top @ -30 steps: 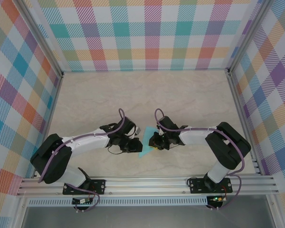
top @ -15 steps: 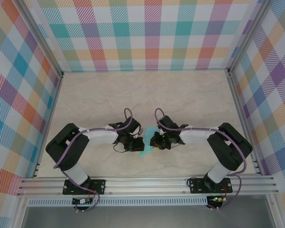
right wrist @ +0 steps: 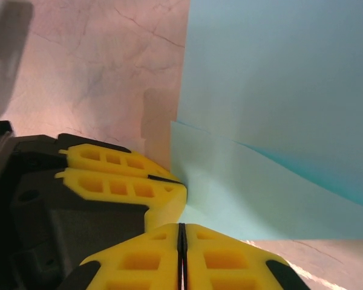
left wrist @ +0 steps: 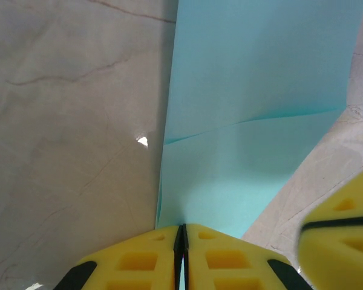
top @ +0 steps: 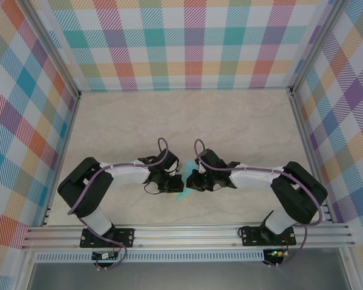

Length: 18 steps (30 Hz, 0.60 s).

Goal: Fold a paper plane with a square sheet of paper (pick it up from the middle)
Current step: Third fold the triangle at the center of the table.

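The turquoise sheet of paper (top: 184,193) is folded into layers and shows as a small pointed piece between the two grippers, near the table's front middle. My left gripper (top: 179,183) is shut on its edge. From those jaws (left wrist: 181,228) the paper (left wrist: 260,90) rises with a slanted crease across it. My right gripper (top: 190,182) faces the left one, almost touching it. Its jaws (right wrist: 182,226) are shut at the paper's (right wrist: 278,90) lower corner, with the left gripper's yellow fingers (right wrist: 121,175) right beside them. A right finger (left wrist: 342,235) shows in the left wrist view.
The marble-patterned table (top: 181,121) stretches bare behind the grippers. Checked walls (top: 187,36) and metal posts close in the back and both sides. An aluminium rail (top: 187,232) carrying the two arm bases runs along the near edge.
The left arm's elbow swung in toward its base early on, then held. The right gripper slid a little left toward the left gripper and closed. Less of the paper shows from above.
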{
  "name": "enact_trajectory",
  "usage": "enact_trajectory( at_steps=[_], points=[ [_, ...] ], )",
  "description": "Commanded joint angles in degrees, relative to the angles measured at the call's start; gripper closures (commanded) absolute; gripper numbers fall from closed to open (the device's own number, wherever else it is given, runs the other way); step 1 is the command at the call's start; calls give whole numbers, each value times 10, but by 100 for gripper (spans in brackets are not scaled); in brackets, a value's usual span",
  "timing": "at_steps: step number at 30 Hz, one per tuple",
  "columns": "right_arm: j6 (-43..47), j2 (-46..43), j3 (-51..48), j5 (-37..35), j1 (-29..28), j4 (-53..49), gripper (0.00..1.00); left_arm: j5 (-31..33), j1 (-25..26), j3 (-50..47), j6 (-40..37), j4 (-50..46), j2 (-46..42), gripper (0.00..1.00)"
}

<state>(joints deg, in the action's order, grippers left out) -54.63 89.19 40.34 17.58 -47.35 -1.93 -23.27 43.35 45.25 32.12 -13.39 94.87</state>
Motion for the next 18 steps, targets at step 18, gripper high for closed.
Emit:
enact_trajectory(
  at_steps=[18],
  points=[
    [-33, 73, -12, -27, -21, 10, 90, 48, -1, -16, -9, -46, 25, 89]
  ],
)
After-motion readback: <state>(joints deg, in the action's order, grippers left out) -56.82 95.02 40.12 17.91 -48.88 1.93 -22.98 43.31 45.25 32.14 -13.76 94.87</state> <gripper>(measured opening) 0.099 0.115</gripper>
